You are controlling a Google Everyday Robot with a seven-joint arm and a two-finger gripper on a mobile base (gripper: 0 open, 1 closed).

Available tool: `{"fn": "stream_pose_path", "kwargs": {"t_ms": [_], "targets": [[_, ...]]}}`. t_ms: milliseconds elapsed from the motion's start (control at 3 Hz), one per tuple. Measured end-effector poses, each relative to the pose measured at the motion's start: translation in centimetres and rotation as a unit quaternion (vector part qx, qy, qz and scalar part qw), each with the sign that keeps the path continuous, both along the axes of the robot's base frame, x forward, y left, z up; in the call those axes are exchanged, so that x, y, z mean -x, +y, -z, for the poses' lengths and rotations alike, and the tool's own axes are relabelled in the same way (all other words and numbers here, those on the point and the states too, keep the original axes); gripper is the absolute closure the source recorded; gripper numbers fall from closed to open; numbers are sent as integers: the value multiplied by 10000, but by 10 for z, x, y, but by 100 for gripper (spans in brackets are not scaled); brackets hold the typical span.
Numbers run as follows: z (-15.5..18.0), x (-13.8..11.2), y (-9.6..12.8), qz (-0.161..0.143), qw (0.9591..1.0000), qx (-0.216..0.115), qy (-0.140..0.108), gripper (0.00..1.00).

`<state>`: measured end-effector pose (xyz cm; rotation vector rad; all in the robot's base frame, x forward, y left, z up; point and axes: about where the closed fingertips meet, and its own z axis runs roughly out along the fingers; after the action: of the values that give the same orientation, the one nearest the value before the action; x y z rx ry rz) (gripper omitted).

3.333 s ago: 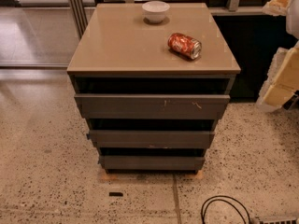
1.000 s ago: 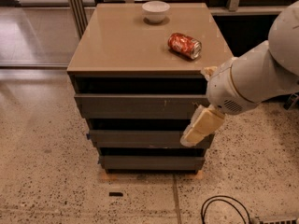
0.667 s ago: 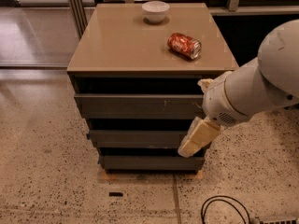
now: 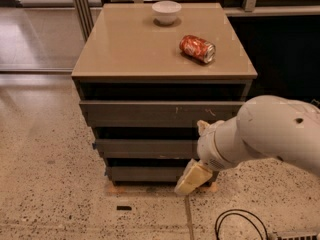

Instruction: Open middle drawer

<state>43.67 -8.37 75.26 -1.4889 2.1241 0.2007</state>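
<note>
Floor [image 4: 45, 149]: I am looking down at pale speckled terrazzo running all around the unit.
Bench [image 4: 130, 44]: a three-drawer unit with a smooth tan top is standing mid-view, its drawer fronts facing me.
Arm [image 4: 265, 134]: the fat white arm is reaching in from the right edge, crossing in front of the bench's lower right corner.
Top drawer [image 4: 150, 113]: the tallest, widest grey front, carrying pale scratches right of centre, is sitting just under the top.
Middle drawer [image 4: 145, 148]: the dark grey handleless front is sitting between the other two, a small blue bit showing at its left end; I am reading it as shut, and the arm is covering its right end.
Bottom drawer [image 4: 142, 174]: the narrowest plain grey front is sitting lowest, near the floor.
Cable [image 4: 240, 224]: a black loop is lying on the floor at lower right.
Hand [image 4: 192, 180]: the yellowish hand is hanging low at the bottom drawer's right end, below the middle drawer's front. It is fully open and holding nothing; I cannot tell whether it is touching anything.
Soda can [image 4: 197, 48]: a red can is lying on its side on the right of the bench top.
Bowl [image 4: 166, 11]: a small white bowl is sitting upright at the back edge, well apart from the can.
</note>
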Motion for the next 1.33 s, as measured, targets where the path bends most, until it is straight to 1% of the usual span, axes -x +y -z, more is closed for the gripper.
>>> {"fn": "stream_pose_path", "kwargs": {"t_ms": [333,667,1000,1333], "targets": [[51,-7,13,175,9998,-11,67,0],[89,-17,22,664,9975,-139,184,0],[89,-17,22,659,9976,-137,183,0],[98,-17,13,822,9964,-130,184,0]]}}
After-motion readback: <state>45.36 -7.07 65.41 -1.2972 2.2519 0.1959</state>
